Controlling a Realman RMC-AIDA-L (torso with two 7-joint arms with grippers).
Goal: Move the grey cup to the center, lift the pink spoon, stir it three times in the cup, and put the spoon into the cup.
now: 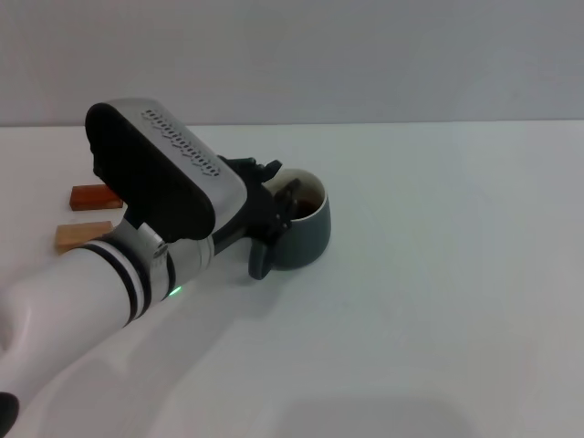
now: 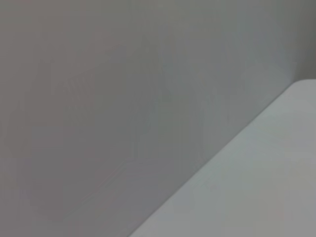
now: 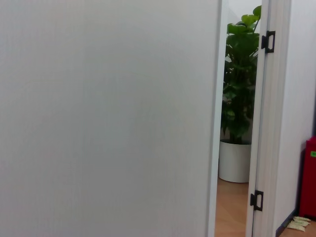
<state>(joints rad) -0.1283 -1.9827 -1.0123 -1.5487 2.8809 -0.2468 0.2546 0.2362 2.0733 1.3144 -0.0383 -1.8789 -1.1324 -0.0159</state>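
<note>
The grey cup (image 1: 308, 235) stands on the white table (image 1: 438, 301) near the middle, with its handle (image 1: 259, 261) turned toward me. My left gripper (image 1: 285, 195) reaches in from the left and hangs over the cup's mouth, its tip dipping inside the rim. A dark reddish patch shows inside the cup, and I cannot tell what it is. The pink spoon cannot be made out in any view. The left wrist view shows only wall and a strip of table (image 2: 256, 187). The right gripper is out of view.
A red-brown block (image 1: 95, 197) and a tan wooden block (image 1: 82, 234) lie at the table's left, behind my left arm. The right wrist view shows a wall, a door frame (image 3: 261, 118) and a potted plant (image 3: 241, 79).
</note>
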